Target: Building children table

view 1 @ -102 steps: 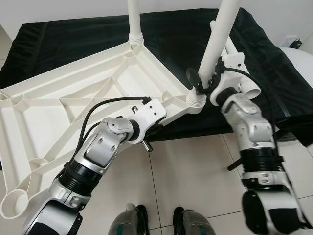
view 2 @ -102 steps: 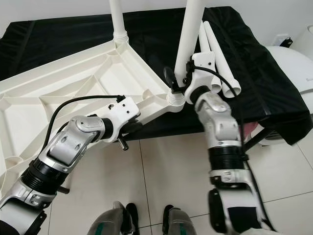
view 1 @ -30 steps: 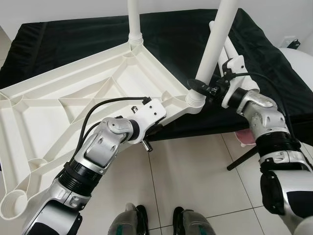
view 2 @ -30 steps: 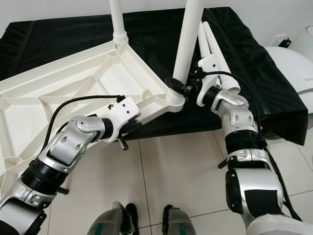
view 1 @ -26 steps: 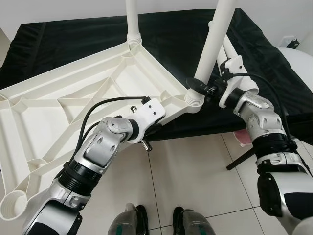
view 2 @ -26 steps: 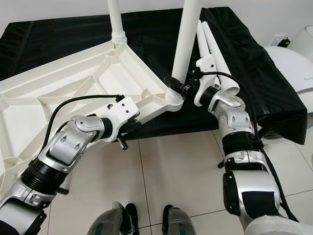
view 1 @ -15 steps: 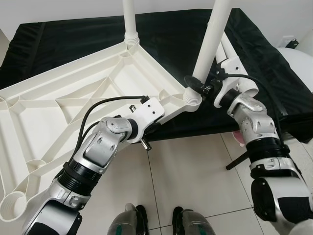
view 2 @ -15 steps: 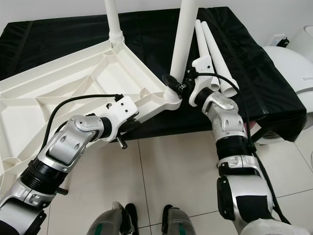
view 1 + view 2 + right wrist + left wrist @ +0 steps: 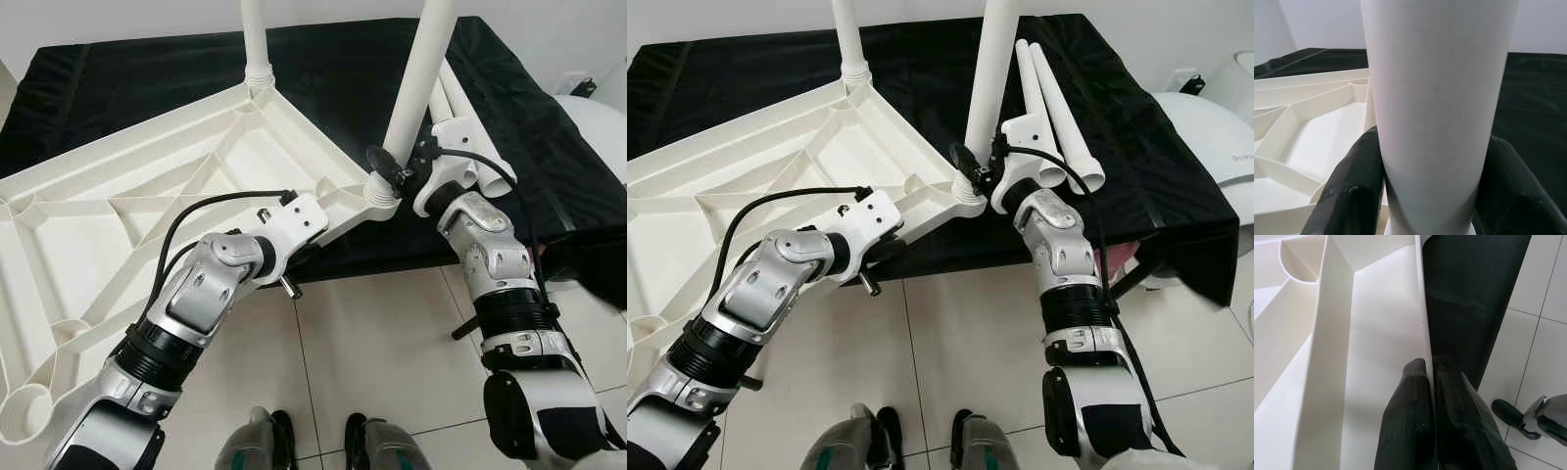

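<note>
The white children's table top (image 9: 127, 206) lies upside down, ribbed side up, on a black-covered surface (image 9: 127, 78). One white leg (image 9: 253, 39) stands in its far corner socket. A second leg (image 9: 419, 73) stands in the near right corner socket (image 9: 382, 201). My right gripper (image 9: 392, 174) is shut around this leg just above the socket; its black fingers (image 9: 1354, 191) flank the leg (image 9: 1437, 98) on both sides. My left gripper (image 9: 1430, 364) is shut on the table top's thin front rim (image 9: 1421, 323), left of that corner. Two loose legs (image 9: 1048, 108) lie on the cloth beyond my right wrist.
An empty corner socket (image 9: 24, 413) sits at the near left of the table top. A white rounded object (image 9: 602, 117) stands at the far right. Pale floor tiles (image 9: 382, 352) lie below, with my feet (image 9: 323, 446) on them. A dark stand strut (image 9: 468, 323) angles down under the cloth.
My right forearm has swung inward to the left while its gripper stays on the leg's base. The left gripper keeps its hold on the rim. The view has shifted slightly.
</note>
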Motion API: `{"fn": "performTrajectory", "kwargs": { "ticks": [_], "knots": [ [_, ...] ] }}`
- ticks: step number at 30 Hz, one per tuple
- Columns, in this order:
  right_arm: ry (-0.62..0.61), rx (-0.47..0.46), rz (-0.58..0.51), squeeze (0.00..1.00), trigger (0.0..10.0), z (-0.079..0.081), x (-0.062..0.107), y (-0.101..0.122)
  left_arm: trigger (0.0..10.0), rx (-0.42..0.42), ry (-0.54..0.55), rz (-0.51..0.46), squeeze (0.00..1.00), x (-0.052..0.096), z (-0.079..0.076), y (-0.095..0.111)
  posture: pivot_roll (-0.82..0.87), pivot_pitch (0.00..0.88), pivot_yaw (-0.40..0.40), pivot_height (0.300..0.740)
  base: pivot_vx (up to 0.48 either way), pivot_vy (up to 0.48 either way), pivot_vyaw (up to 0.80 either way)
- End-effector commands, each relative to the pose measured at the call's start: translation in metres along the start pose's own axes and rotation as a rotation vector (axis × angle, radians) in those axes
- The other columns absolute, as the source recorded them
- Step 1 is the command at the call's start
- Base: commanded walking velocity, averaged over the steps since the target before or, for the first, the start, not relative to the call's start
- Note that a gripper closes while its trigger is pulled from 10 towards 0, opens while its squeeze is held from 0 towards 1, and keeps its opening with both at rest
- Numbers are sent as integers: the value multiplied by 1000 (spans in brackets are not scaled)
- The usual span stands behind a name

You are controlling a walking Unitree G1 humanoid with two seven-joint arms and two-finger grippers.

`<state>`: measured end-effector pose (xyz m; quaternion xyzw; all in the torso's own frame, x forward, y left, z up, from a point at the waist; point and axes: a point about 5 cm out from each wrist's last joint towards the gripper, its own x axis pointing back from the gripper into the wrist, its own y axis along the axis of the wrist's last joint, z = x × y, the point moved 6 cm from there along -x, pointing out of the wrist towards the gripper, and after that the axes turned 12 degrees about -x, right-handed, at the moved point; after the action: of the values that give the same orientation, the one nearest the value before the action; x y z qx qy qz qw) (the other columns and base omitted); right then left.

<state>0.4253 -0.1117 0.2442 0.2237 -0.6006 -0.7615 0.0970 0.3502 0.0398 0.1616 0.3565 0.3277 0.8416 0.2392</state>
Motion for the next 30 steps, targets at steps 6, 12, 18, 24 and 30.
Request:
{"fn": "performTrajectory", "kwargs": {
  "ticks": [6,12,18,24,30],
  "knots": [
    [-77,-23,-58,0,10000,5,-4,8,10000,-20,29,-17,0,-1,-1,6,-89,129,0,740,0,0,0],
    [-178,-4,-101,0,10000,8,-6,15,10000,-16,33,-15,0,-1,0,5,-87,134,0,740,0,0,0],
    [-267,20,-103,0,10000,3,-5,14,10000,-15,34,-13,0,0,0,5,-85,137,2,740,0,0,0],
    [-349,46,-105,0,10000,0,-4,12,10000,-15,35,-12,0,0,1,5,-85,139,5,740,0,0,0],
    [-406,71,-113,0,10000,9,-2,7,10000,-17,34,-14,0,1,1,5,-85,139,7,740,0,0,0]
  ]
}}
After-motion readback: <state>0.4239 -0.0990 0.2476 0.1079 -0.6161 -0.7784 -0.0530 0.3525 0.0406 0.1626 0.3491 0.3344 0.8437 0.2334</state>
